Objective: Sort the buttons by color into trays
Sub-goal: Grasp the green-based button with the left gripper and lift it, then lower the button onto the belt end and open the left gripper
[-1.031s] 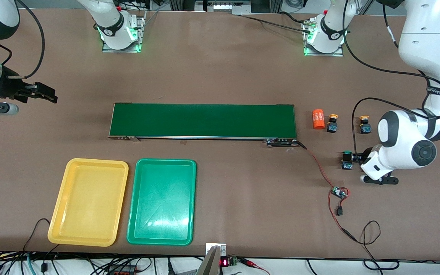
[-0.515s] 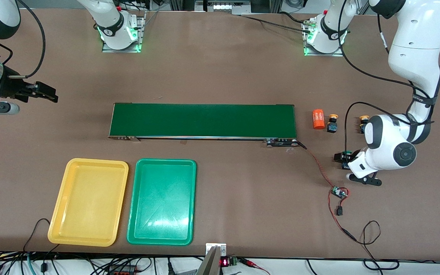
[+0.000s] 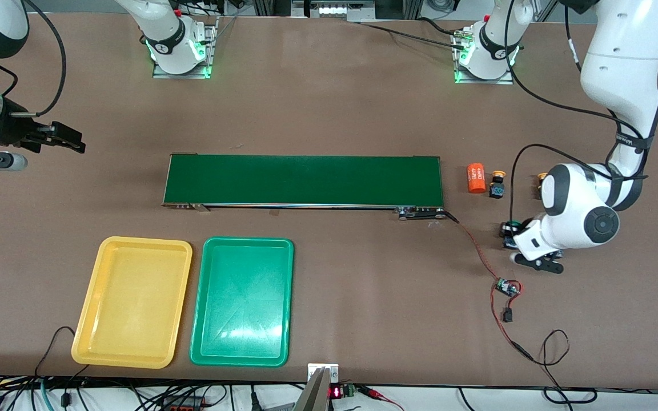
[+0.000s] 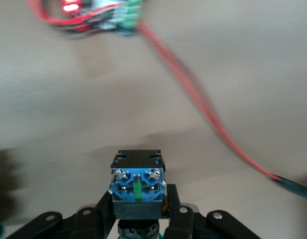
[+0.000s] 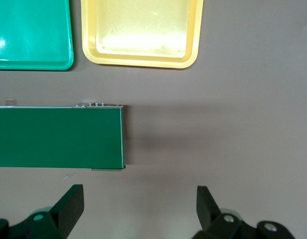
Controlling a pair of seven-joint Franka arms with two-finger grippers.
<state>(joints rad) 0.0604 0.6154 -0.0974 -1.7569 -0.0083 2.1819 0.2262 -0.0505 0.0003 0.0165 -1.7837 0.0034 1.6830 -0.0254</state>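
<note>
Green-capped button is clamped in the left gripper jaws at right of frame, low by the bench, below two yellow-capped buttons. Right gripper waits at upper left, jaws apart. Yellow tray and green tray sit side by side, lower left.

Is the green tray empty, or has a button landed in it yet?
Empty. The green tray shows only bare plastic; the left gripper is shut on a green button.
</note>
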